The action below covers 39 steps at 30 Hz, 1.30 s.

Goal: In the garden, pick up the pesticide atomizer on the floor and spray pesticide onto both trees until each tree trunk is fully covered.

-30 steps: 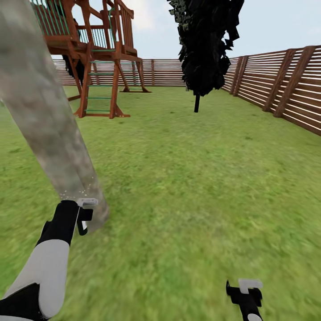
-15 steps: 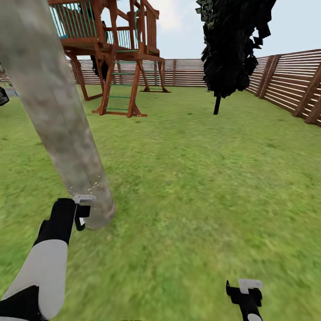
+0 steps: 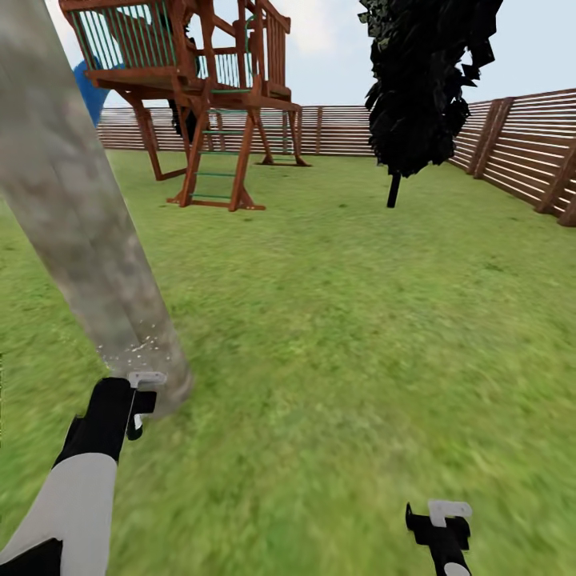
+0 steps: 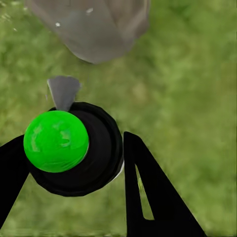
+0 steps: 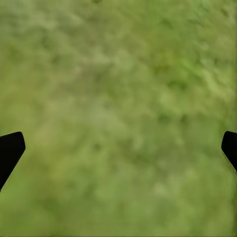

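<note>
Two arms reach out over a wide green lawn point(image 3: 344, 320) that runs back to a brown slatted fence point(image 3: 520, 152) closing the far side and the right side. The landmark here is the thick pale mottled tree trunk point(image 3: 80, 216), which leans across the near left of the head view and meets the grass just ahead of the left gripper point(image 3: 138, 400). Fine white specks of pesticide point(image 3: 132, 348) dot the bark low on the trunk, just above that gripper.

From the left wrist camera, the left gripper point(image 4: 74, 163) has its jaws closed on the pesticide atomizer point(image 4: 74, 150), a black round body with a bright green cap and a grey nozzle pointing at the trunk's base point(image 4: 94, 27), near it but not touching.

Well to the right of the trunk, low over bare grass, sits the right gripper point(image 3: 440, 524); its wrist camera shows the jaws spread wide point(image 5: 118, 148) with nothing between them.

Beyond the trunk stands a wooden play tower point(image 3: 200, 88) with a ladder, and further right a dark-leaved tree point(image 3: 424, 80) near the fence. Between the trunk and the fence the grass lies open.
</note>
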Available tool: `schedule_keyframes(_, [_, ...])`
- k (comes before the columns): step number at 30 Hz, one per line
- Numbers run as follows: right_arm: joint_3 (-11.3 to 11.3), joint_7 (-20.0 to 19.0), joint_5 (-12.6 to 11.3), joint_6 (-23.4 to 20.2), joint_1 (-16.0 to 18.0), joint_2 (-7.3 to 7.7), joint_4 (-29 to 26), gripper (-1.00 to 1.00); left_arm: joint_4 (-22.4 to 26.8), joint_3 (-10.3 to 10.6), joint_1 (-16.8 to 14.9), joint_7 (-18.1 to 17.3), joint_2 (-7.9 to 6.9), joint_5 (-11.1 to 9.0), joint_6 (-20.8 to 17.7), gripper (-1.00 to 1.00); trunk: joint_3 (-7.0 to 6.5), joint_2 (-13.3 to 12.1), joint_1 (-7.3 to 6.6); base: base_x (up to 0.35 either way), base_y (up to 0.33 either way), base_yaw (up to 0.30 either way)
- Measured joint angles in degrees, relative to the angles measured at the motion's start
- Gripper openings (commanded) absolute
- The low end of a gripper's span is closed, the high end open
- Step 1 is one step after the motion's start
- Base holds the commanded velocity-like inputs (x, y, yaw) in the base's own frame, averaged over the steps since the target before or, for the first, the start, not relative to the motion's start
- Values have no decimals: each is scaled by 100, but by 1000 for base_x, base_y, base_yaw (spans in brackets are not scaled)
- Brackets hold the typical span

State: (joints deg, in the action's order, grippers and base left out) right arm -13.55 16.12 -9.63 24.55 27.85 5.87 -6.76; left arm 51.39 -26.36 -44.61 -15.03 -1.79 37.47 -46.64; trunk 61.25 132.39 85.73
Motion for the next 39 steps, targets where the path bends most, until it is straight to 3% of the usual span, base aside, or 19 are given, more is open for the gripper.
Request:
schedule_keyframes(3, [1,1,0,0,0,0,0,100,-47,-22,111,256,-8,-44,14,-100,0,0,0,198,-234,268])
schedule_keyframes(6, [1,1,0,0,1,-1,0,100,-56,-438,232,297,7,-63,130,-100,0,0,0,197,-234,277])
schedule_keyframes(9, [1,1,0,0,0,-1,0,100,-63,-548,254,306,15,-62,354,-100,0,0,0,198,-234,278])
schedule_keyframes(13, [6,1,0,0,0,-1,0,100,-257,-529,400,323,42,-60,500,-100,0,0,0,196,-234,247])
schedule_keyframes(16, [8,2,-1,0,-1,2,-2,100,-297,-524,420,563,60,-48,546,-100,0,0,0,184,-234,42])
schedule_keyframes(24, [7,1,-1,0,-1,5,0,100,-316,-523,423,809,70,-64,550,-100,0,0,0,179,-234,1])
schedule_keyframes(39, [8,2,-1,0,1,0,0,100,-309,-522,425,821,67,-68,549,-100,0,0,0,142,-254,225])
